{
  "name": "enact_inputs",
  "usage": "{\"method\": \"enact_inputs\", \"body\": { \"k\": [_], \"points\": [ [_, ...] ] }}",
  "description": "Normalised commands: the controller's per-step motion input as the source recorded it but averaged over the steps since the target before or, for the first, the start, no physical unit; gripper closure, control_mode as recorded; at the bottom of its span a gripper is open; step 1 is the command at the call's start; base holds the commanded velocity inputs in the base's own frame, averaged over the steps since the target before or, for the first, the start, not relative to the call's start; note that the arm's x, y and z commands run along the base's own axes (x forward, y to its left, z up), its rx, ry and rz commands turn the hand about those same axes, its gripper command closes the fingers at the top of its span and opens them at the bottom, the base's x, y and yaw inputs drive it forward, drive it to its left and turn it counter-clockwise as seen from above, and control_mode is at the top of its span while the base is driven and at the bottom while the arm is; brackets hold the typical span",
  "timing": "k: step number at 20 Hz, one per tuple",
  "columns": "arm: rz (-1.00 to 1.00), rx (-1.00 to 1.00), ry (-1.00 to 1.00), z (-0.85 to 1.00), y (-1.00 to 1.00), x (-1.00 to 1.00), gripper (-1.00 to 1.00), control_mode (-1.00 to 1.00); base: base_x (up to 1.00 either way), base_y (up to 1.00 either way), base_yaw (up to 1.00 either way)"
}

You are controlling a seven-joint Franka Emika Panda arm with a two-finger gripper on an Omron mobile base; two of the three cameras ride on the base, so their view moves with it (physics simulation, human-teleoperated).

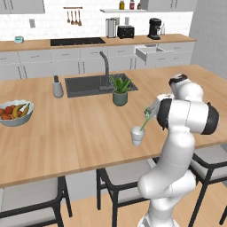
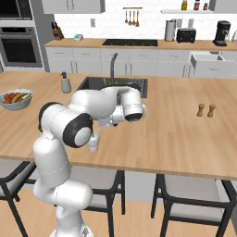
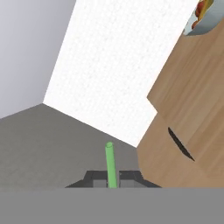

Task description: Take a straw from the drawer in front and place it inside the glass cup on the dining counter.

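1. The straw [image 1: 145, 120] is a thin green stick, tilted, with its lower end in or at the mouth of the glass cup [image 1: 138, 135] and its upper end rising to the gripper [image 1: 150, 111]; in the hand view it stands between the two dark fingertips [image 3: 97, 178].
2. The gripper is fully closed, pinching the straw near its top (the fingers are small in the left base view, so the exact contact is hard to read).
3. The cup sits just below and slightly ahead of the gripper, on the dining counter [image 1: 88, 133], close to its near edge.
4. To do this step well, I judge the straw's lower end should be clearly inside the rim before the jaws part; a small loosening is enough, since the lean could tip a light tumbler.
5. Open room: beyond the gripper stand the potted plant [image 1: 120, 90] and the sink [image 1: 86, 84], well apart; a straight lift clears all.
6. The drawer [image 1: 150, 53] stands open far beyond the gripper.
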Motion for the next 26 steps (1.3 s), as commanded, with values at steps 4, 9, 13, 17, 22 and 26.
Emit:
{"method": "enact_inputs", "body": {
  "k": [4, 9, 13, 17, 22, 26],
  "points": [
    [0.00, 0.00, 0.00, -0.12, -0.06, 0.23, 1.00, -1.00, 0.00, 0.00, 0.00],
    [0.00, 0.00, 0.00, -0.12, 0.03, 0.04, 1.00, -1.00, 0.00, 0.00, 0.00],
    [0.00, 0.00, 0.00, -0.12, 0.20, 0.00, 1.00, -1.00, 0.00, 0.00, 0.00],
    [0.00, -0.01, 0.00, -0.14, 0.20, 0.03, 1.00, -1.00, 0.00, 0.00, 0.00],
    [0.00, -0.01, 0.00, -0.17, 0.02, 0.00, 1.00, -1.00, 0.00, 0.00, 0.00],
    [0.00, 0.00, 0.00, -0.14, 0.00, 0.00, 1.00, -1.00, 0.00, 0.00, 0.00]
  ]
}}
